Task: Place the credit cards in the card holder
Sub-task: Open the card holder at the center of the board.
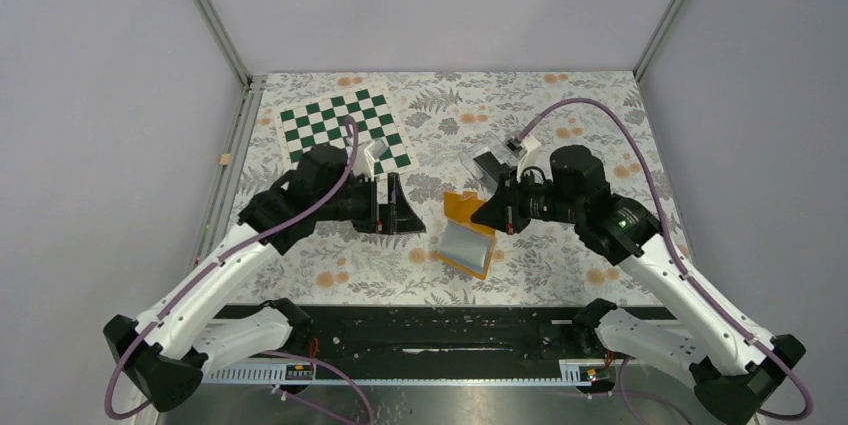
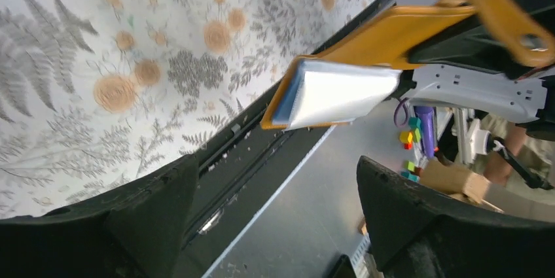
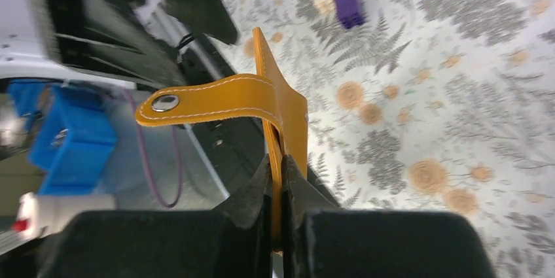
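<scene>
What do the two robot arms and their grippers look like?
The left arm and right arm have white lower links and black upper joints; a purple cable runs along each. The left gripper and right gripper have black wedge-shaped fingers. A small green light shows on the right arm.

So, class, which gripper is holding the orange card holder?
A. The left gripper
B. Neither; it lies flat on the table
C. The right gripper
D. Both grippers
C: in the right wrist view, the right gripper is shut on the edge of the card holder, while the left gripper stands open and clear of it.
</scene>
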Robot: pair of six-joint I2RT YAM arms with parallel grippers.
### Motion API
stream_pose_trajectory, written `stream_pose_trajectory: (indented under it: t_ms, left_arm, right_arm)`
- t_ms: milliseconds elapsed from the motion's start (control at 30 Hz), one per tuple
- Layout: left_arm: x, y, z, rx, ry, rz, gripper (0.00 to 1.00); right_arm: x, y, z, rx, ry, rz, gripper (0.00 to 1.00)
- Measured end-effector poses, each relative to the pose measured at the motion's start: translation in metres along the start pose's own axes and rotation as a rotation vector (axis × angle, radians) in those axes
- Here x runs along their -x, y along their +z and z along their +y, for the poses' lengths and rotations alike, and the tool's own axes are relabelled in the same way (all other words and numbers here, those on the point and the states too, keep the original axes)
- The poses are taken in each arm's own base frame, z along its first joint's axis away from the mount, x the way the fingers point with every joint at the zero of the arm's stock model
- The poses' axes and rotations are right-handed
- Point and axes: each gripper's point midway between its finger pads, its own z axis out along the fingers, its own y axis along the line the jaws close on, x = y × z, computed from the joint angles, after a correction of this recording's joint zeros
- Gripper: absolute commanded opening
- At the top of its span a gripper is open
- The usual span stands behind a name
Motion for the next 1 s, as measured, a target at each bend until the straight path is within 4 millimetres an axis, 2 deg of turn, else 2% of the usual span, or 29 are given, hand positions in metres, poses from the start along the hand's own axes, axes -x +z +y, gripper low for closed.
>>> stream_pose_trajectory:
  t_ms: [133,233,500,700,1000]
  left_arm:
    - [-0.024,0.020,0.016,-0.018,-0.101,0.065,0.81]
    - [-0.032,0.029,0.023,-0.019,-0.149,0.086,0.78]
    - [-0.025,0.036,0.018,-0.054,-0.172,0.070,0.65]
    - [-0.024,0.038,0.020,-0.045,-0.175,0.071,0.62]
    - [-0.036,0.046,0.015,-0.049,-0.162,0.121,0.59]
  right_arm:
    - [-0.005,0.005,0.007,0.090,0.123,0.050,0.00]
    - [-0.003,0.009,0.013,0.146,0.187,0.069,0.00]
    - [0.005,0.007,0.010,0.169,0.276,0.049,0.00]
    - [0.010,0.008,0.011,0.187,0.309,0.042,0.00]
    - [0.009,0.012,0.009,0.193,0.333,0.058,0.00]
